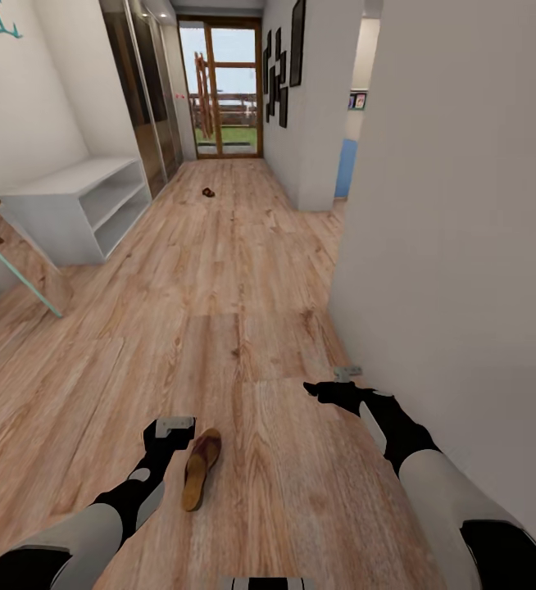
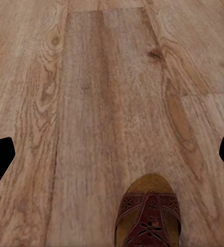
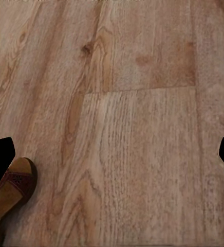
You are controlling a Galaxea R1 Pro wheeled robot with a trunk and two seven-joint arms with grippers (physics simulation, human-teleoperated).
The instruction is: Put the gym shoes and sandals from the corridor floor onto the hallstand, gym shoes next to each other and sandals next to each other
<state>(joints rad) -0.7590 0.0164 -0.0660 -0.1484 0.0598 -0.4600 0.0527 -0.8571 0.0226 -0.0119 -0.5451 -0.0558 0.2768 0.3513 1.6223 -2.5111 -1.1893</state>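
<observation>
— Sandals: two counted. Nearest brown sandal [image 1: 200, 479] flat on the corridor floor [image 1: 243, 279], toe pointing up the corridor, just beside the left claw [image 1: 174, 426]. Second sandal [image 1: 208, 192] far up the corridor, small and dark, near the glazed door [image 1: 222, 90].

— Gym shoes?

— None counted anywhere.

— Hallstand?

— One, light grey [image 1: 79, 205], against the left wall, two open shelf compartments, nothing visible on them. Well apart from both sandals.

— Left claw, how wide?

— Spread apart, judging by the left wrist view: dark fingertips [image 2: 0, 157] at opposite edges, bare planks [image 2: 107, 103] between. Holding nothing. Sandal toe [image 2: 149, 213] with its dark red cut-out strap poking in between them, nearer the wrist, not touching either finger. Whether the claw touches the floor: cannot tell.

— Right claw?

— One right claw [image 1: 333, 383], hovering low over the floor close to the white wall [image 1: 465, 246]. Released too: fingertips [image 3: 1, 154] at both sides of the right wrist view, wide apart, wood grain [image 3: 137, 154] between. Gripping nothing. Same sandal's toe end [image 3: 12, 193] just beside one fingertip in that view; actual contact impossible to judge.

— Anything else?

— Turquoise legs [image 1: 14, 270] at the far left edge, dark framed pictures [image 1: 280, 74] on the right wall further up, dark wardrobe doors [image 1: 149, 90] beyond the hallstand.
</observation>
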